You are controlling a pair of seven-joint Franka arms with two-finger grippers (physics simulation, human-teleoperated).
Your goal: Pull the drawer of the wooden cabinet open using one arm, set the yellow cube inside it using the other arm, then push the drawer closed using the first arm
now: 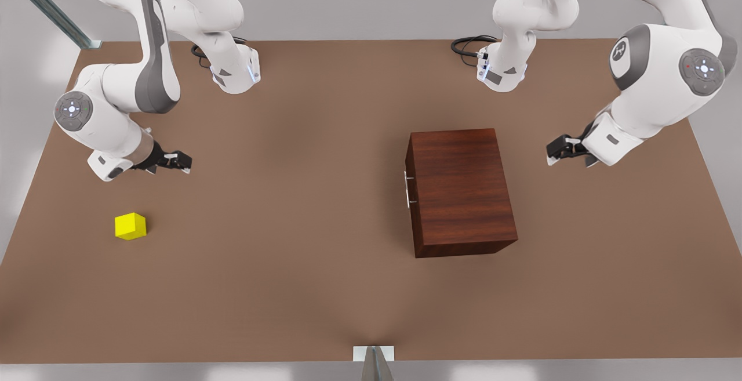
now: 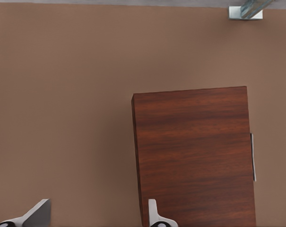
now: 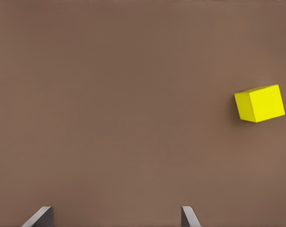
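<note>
Small bright yellow cube [image 1: 130,225] on the left looks light and rigid, grab its flat sides; both jaws wide, empty

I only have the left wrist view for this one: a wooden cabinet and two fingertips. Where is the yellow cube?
Observer: The yellow cube sits on the table at the front view's left, far from the wooden cabinet, with nothing touching it.
Operator: Is any gripper near it?
Observer: The right gripper hangs open on the cube's far side, apart from it and not over it.
Operator: And which way does the cabinet face?
Observer: The drawer handle faces the front view's left, toward the cube's side. The left gripper hangs open off the opposite side of the cabinet.
</note>
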